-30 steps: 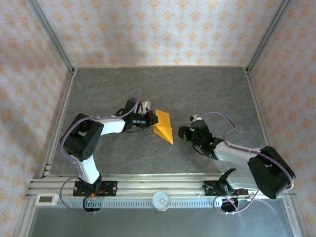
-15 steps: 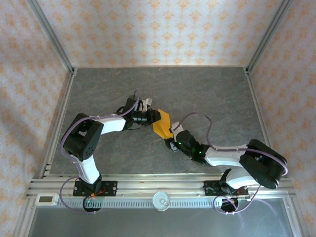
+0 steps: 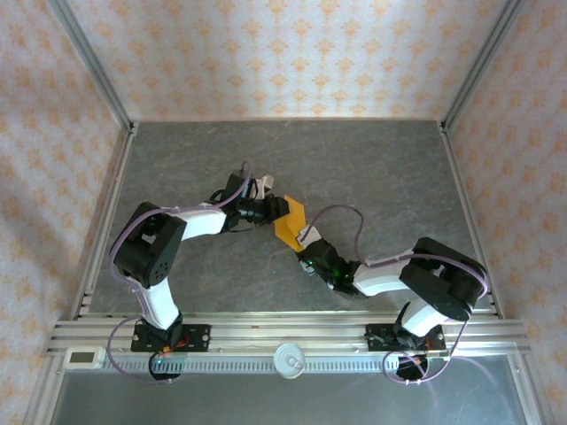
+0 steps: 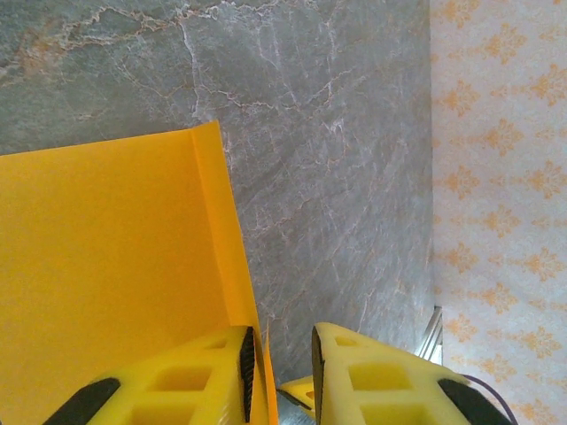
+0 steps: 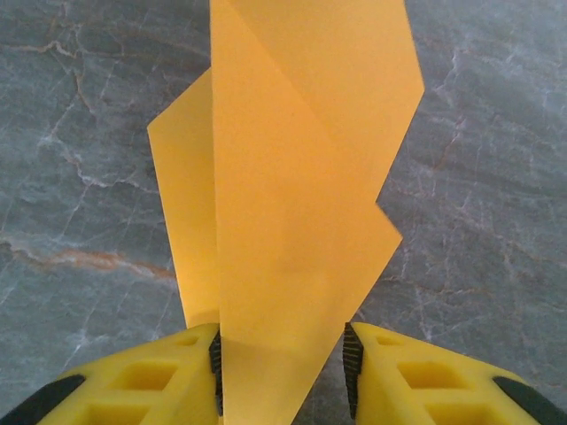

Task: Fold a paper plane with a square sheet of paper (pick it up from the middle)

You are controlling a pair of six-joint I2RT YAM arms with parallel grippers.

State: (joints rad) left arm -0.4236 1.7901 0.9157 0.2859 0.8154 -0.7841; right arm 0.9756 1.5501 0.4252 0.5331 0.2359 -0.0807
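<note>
Patterned wallpaper walls (image 3: pixel 292 53) are seen around a grey marbled tabletop (image 3: pixel 372 168), and a metal rail (image 3: pixel 283 335) is fixed along its near edge. Both arms are reached in toward the middle of the tabletop, the left arm (image 3: pixel 168 239) from the left and the right arm (image 3: pixel 425 279) bent low from the right.

Between them lies the orange paper (image 3: pixel 291 221), partly folded. A diagonal crease and overlapping layers are shown in the right wrist view, and part of the sheet appears lifted off the stone.

The left hand (image 3: pixel 275 209) is set at the paper's far-left edge. In its wrist view a narrow gap is seen between the fingers (image 4: pixel 204 376). A folded edge of the paper runs into that gap against one pad, so the jaws are judged slightly parted rather than clamped.

The right hand (image 3: pixel 306 251) is placed at the paper's near tip. Its fingers (image 5: pixel 416 381) stand on either side of the pointed end, which spans the gap. Whether the paper is pinched or merely straddled cannot be told.

A fold is judged to be under way. To do it well, the paper should be secured firmly by one hand before anything is moved by the other. The loose edge should be brought square to the centre crease, and pressure should be run along the fold from the point outward. Opposed pulling should be avoided, since so thin a sheet would likely buckle or tear.
</note>
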